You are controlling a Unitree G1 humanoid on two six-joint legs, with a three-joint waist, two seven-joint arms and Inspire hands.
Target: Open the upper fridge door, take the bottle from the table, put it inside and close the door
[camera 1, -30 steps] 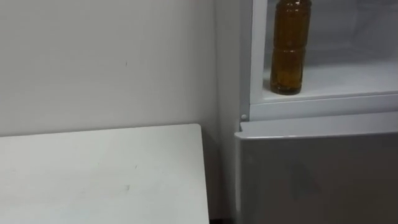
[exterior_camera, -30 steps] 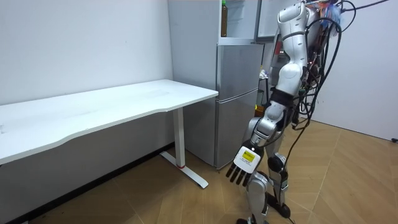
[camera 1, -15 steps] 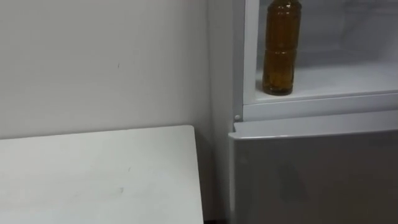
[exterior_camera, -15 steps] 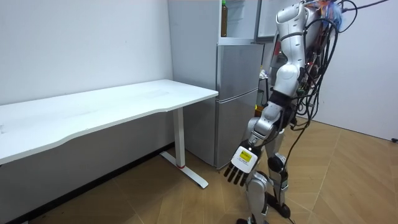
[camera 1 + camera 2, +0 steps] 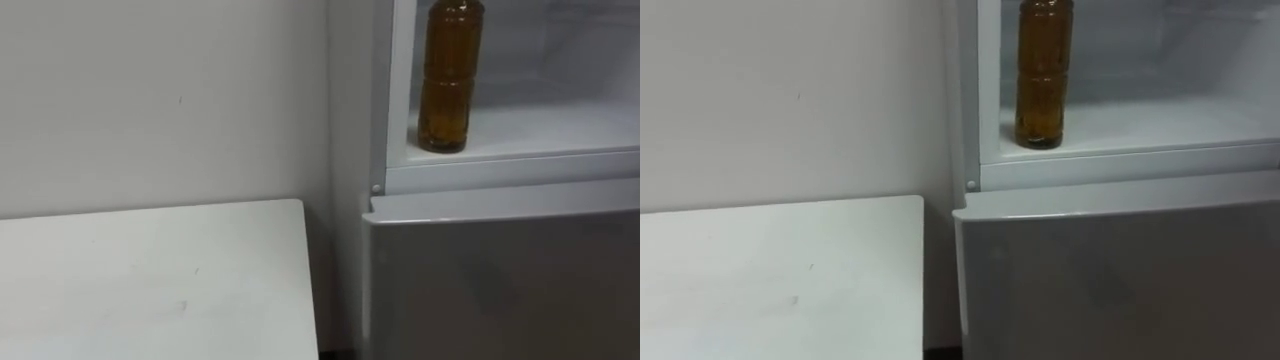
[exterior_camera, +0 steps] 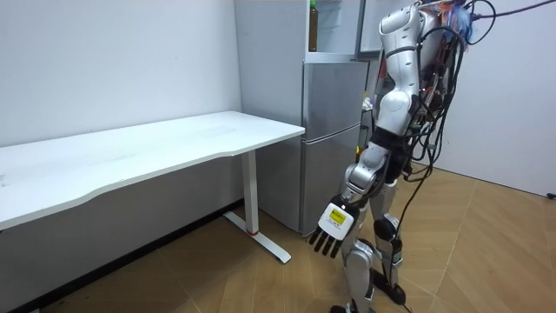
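A brown bottle [image 5: 450, 80] stands upright at the front left of the white shelf [image 5: 540, 130] in the upper fridge, whose compartment is open to my view. No hand touches the bottle [image 5: 1043, 75]. In the room view I stand upright right in front of the fridge [image 6: 334, 130]. My left hand [image 6: 330, 233] hangs low at knee height beside my leg, its fingers straight and holding nothing.
The grey lower fridge door [image 5: 500, 280] is closed beneath the shelf. A white desk [image 5: 150, 280] stands against the wall on my left, its corner close to the fridge's side. Wooden floor [image 6: 469, 252] stretches behind me in the room view.
The eye view has shifted a little, so bottle and fridge sit further left in the picture. In the room view my body and hanging left hand have moved slightly toward the fridge.
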